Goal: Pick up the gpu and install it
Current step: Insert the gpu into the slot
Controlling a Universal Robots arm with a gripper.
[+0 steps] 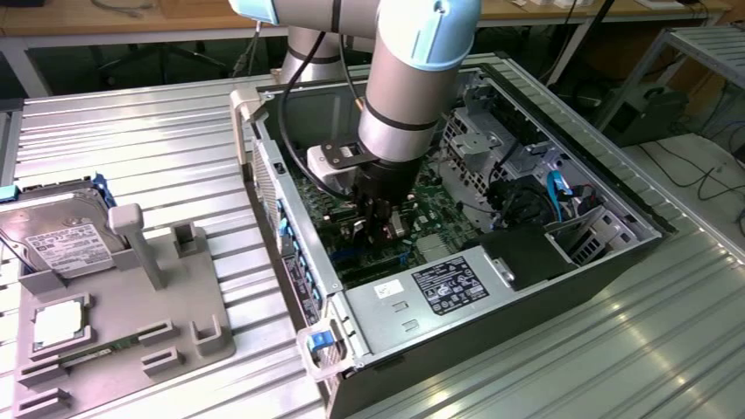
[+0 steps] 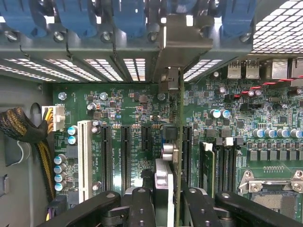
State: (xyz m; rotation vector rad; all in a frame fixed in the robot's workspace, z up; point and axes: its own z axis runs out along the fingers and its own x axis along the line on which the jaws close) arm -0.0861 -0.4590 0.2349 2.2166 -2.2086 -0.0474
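The gpu (image 2: 173,142) appears edge-on in the wrist view as a thin slab standing upright over the green motherboard (image 2: 132,109), between two black expansion slots. Its pale metal bracket (image 2: 182,45) reaches up to the case's rear slot openings. My gripper (image 2: 170,205) is shut on the card, one black finger (image 2: 142,208) on each side of it. In the exterior view the gripper (image 1: 379,229) is down inside the open computer case (image 1: 605,188), low over the board. Whether the card's edge sits in a slot is hidden.
Blue slot latches (image 2: 128,16) line the rear wall. A white slot (image 2: 85,161), cable bundle (image 2: 19,127) and CPU socket (image 2: 274,189) surround the card. Outside the case, a grey fixture (image 1: 128,323) holds a hard drive (image 1: 64,240) and a CPU chip (image 1: 58,325). The power supply (image 1: 448,284) sits at the case rear.
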